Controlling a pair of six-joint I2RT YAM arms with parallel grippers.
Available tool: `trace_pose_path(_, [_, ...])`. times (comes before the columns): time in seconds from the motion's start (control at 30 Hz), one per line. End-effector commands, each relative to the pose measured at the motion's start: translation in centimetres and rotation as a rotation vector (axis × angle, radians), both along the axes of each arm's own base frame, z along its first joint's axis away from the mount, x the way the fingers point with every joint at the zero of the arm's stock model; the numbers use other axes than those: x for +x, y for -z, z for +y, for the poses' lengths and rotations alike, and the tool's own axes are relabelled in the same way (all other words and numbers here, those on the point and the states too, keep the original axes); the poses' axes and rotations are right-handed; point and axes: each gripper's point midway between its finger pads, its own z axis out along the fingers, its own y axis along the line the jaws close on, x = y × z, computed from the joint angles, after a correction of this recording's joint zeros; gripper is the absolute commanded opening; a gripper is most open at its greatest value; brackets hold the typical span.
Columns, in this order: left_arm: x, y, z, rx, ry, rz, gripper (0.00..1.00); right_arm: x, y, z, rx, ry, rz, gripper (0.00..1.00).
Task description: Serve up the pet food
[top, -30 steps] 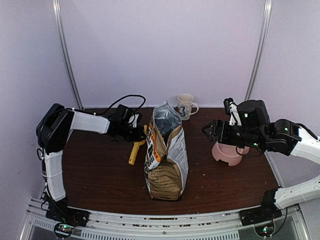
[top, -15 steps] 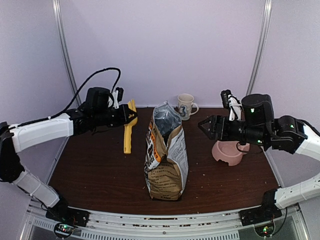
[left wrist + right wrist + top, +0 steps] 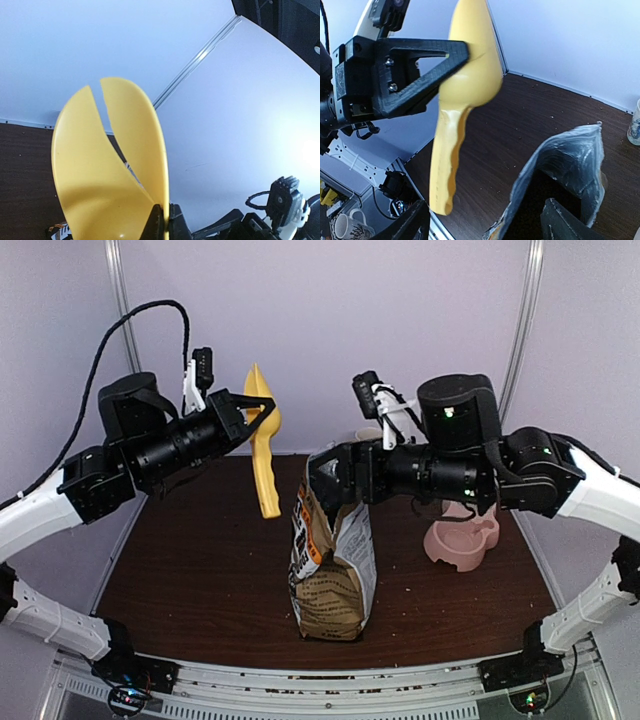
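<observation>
- The left pincer [image 3: 252, 410] is in the upper left of the overhead view, raised well above the desk [image 3: 200, 575]. It is clamped shut on a yellow scoop [image 3: 265, 458].
- It grips the scoop at the bowl end. The bowl points up and the handle hangs down towards the desk without touching it. The left wrist view shows a split running down from the bowl's rim.
- A brown paper bag [image 3: 335, 570] with a white label stands upright in the lower middle of the overhead view. Its top is open and crumpled.
- The pet food cannot be seen. The mouth of the bag shows only a dark inside in both the overhead and right wrist views. A few specks lie on the desk near the bag, too small to identify.
- The right pincer [image 3: 326, 480] is at the centre of the overhead view, right at the bag's open top. Its jaws are spread wide and hold nothing.
- In the right wrist view, its two fingers [image 3: 415, 226] sit at the bottom edge one left of the bag and the other in front of the bag's opening. I cannot tell whether they touch the bag.
- The scoop hangs just left of the bag's top and clear of it, and the bag's mouth lies partly behind the right pincer.
- A pink bowl [image 3: 458, 545] sits on the desk at right centre, partly hidden behind the right arm.
</observation>
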Motion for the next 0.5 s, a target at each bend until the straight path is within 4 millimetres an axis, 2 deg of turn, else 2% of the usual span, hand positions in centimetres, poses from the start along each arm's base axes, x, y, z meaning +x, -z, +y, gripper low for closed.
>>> trace_pose_path(0.0, [-0.6,-3.1,-0.8,-0.128,-0.016,-0.036,0.0,-0.9,0.2,2.8,-0.099,-0.06,-0.058,0.78])
trace_pose_path(0.1, [-1.3,-3.7,-1.5,-0.17,-0.005,-0.046,0.0,-0.8,1.0,4.6,-0.118,-0.074,-0.047,0.76])
trace_pose_path(0.2, [-1.6,-3.9,-1.7,-0.183,-0.008,-0.049,0.0,-0.2,1.9,5.7,-0.142,-0.047,-0.026,0.71])
trace_pose_path(0.47, [-1.5,-3.2,-1.2,-0.19,-0.047,-0.042,0.0,1.2,2.5,5.8,-0.123,0.066,0.032,0.55])
